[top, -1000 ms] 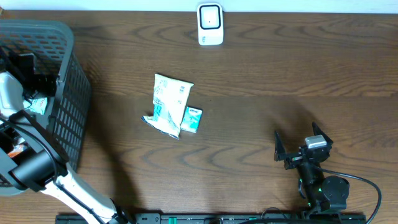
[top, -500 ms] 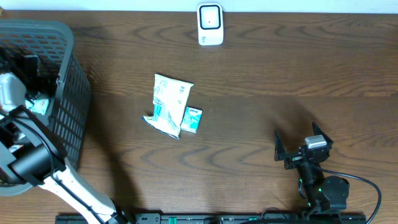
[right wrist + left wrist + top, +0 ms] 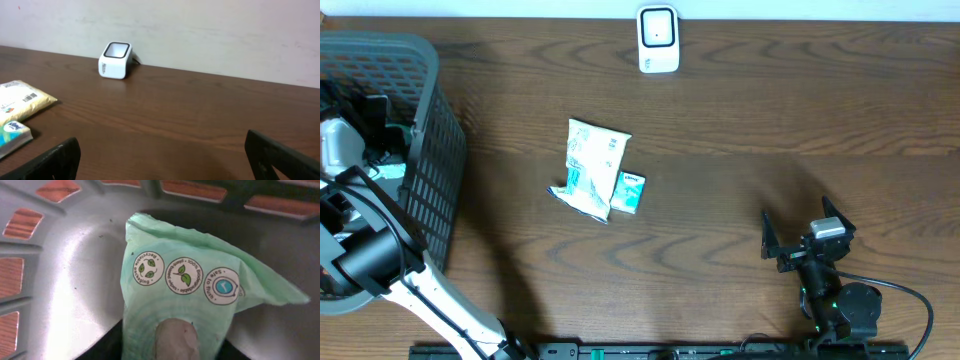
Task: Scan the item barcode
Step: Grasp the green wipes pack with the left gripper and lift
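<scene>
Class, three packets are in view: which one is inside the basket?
The pale green packet with three round symbols, in the grey basket; the white packet and small blue-and-white packet lie on the table.

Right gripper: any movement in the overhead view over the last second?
No. The right gripper sits at the same spot relative to the white barcode scanner on the dark wooden table, jaws open as before.

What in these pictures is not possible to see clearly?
Barcode of the green packet: left wrist view shows only round symbols; overhead, the basket hides it.
Left gripper grip: jaws too dark and small overhead; its wrist view cuts them off.
Small blue packet print: too small overhead, cut by the right wrist view's edge.
</scene>
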`<action>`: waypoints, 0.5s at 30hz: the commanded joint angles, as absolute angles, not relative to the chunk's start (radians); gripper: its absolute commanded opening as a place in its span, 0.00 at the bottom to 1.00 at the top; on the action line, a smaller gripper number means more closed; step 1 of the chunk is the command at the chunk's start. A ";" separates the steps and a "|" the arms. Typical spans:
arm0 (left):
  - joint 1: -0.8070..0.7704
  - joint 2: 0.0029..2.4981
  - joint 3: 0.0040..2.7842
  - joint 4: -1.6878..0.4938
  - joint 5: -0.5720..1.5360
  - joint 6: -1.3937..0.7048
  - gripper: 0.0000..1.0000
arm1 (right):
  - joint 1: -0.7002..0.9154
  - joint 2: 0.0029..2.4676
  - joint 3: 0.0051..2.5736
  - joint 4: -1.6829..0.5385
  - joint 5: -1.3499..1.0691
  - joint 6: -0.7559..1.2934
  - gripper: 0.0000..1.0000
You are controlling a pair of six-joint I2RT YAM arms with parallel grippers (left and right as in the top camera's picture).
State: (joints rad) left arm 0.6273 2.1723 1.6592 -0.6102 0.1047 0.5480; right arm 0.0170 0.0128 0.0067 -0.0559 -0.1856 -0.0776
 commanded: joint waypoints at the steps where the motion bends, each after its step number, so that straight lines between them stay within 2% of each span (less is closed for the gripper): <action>1: 0.627 2.183 1.651 -0.627 0.104 0.541 0.36 | 0.007 0.011 0.006 -0.060 -0.186 -0.072 0.99; 7: 0.627 2.109 1.651 -0.644 0.104 0.537 0.33 | 0.007 0.011 0.006 -0.060 -0.186 -0.072 0.99; 15: 0.627 1.887 1.651 -0.646 0.104 0.434 0.32 | 0.007 0.011 0.006 -0.060 -0.186 -0.072 0.99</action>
State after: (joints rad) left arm 0.6273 2.0266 1.6440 -0.6491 0.1017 0.4961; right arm 0.0170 0.0128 0.0067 -0.0559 -0.1856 -0.0776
